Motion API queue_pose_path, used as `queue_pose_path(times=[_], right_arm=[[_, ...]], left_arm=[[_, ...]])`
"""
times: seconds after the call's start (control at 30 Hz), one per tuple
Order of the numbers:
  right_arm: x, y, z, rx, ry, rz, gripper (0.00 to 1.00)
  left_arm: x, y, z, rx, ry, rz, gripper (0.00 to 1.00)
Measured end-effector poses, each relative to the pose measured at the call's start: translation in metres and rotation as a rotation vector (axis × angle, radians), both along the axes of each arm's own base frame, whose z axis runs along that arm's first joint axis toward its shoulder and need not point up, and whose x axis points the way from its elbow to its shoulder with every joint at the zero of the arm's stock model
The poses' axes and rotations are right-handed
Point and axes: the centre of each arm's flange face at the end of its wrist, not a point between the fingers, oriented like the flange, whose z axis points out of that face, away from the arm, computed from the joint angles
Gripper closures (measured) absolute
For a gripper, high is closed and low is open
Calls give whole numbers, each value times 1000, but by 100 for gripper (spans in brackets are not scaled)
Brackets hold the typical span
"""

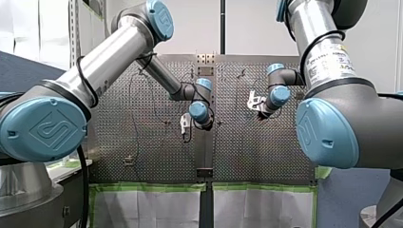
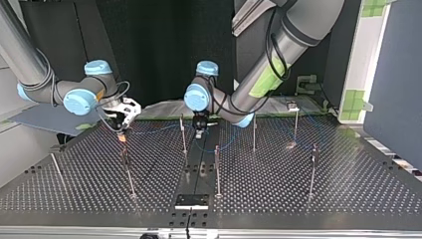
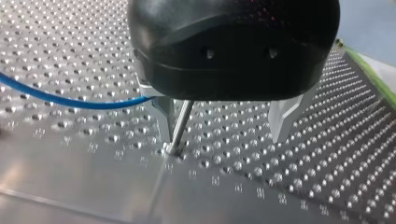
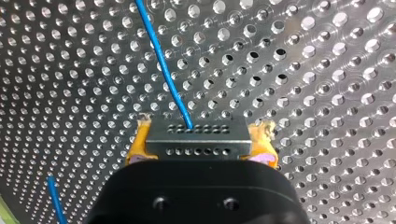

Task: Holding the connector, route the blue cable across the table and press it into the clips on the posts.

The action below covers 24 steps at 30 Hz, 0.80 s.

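Silver-grey left arm [image 1: 109,52] and right arm [image 1: 328,57], light-blue joint caps [image 1: 45,128], looped black cables [image 1: 85,78]; black-bodied left tool [image 3: 224,135], yellow-padded right tool [image 4: 198,137].

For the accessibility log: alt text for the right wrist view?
My right gripper is shut on a grey metal connector, yellow pads against its two sides. The blue cable leaves the connector's far face and runs ahead over the perforated table; another stretch of it shows beside the gripper's body.
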Motion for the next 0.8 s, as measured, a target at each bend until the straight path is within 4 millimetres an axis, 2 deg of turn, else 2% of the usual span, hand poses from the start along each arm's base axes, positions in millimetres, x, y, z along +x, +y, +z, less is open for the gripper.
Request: queue_pose_path(times=[0.43, 0.67, 0.8], right_arm=[[2, 1, 0, 1, 0, 3, 100], [1, 0, 0, 2, -3, 3, 100], [0, 0, 0, 3, -4, 2, 100]], left_arm=[[-37, -1, 31, 11, -38, -18, 0], [-70, -1, 32, 72, -11, -22, 0], [-87, -8, 34, 86, -8, -41, 0]])
